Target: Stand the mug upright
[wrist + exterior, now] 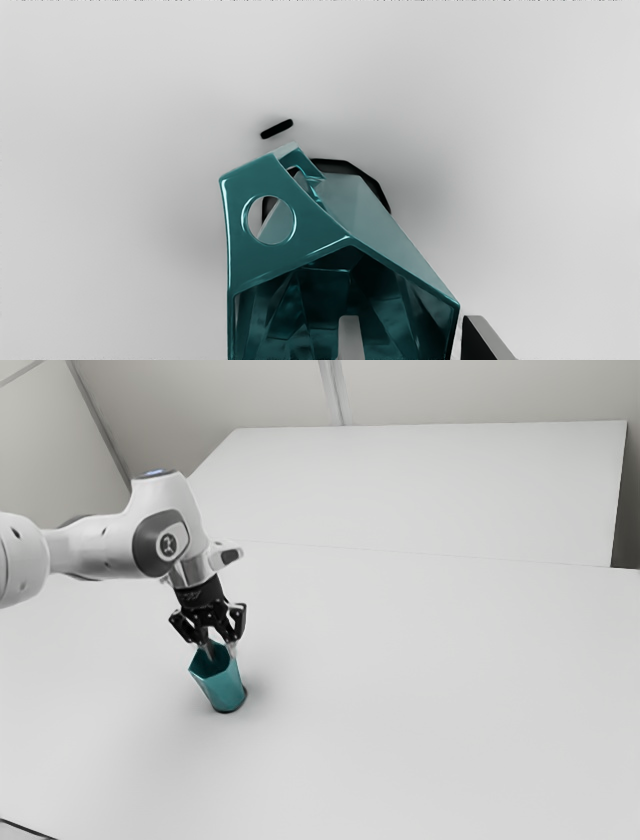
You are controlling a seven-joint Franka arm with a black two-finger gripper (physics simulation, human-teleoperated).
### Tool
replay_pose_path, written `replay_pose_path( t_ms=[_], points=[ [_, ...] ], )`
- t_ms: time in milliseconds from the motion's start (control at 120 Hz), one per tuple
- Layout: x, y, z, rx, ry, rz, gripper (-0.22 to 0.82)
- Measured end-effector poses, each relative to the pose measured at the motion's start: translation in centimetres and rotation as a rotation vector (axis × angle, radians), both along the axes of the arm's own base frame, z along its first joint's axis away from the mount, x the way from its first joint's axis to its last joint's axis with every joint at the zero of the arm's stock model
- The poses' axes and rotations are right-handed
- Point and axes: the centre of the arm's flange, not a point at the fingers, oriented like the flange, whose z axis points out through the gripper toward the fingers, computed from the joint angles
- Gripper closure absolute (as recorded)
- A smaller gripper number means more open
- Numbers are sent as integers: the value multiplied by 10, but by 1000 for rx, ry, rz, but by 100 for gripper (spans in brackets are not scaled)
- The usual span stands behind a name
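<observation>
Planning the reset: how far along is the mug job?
Looks nearly done: the mug is mouth up, base toward the table. In progress: nothing gripped; the open hand straddles its wall, one finger inside. Left: back the hand out; a slight lean can't be ruled out.

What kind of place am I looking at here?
Probably a simulated robot test room: a white robot arm reaches down to a teal mug over a broad, plain white table, with bare gray walls behind.

Pale table (420, 690); on it, teal mug (222, 688), seemingly base down; small black mark (276, 129) nearby.
</observation>
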Motion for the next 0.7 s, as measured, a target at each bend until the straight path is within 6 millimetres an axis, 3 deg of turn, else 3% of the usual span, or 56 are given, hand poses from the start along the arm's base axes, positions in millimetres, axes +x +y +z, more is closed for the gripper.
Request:
replay_pose_path(
  t_ms=[150, 200, 325, 475, 617, 700],
  points=[
    [2, 0, 15, -5, 11, 3, 47],
    [6, -1, 28, -6, 4, 4, 40],
    [34, 1, 89, 8, -72, -23, 22],
    [50, -1, 168, 49, -176, -117, 11],
    [54, -13, 213, 62, -229, -225, 6],
    [51, -24, 225, 61, -232, -288, 4]
  ],
)
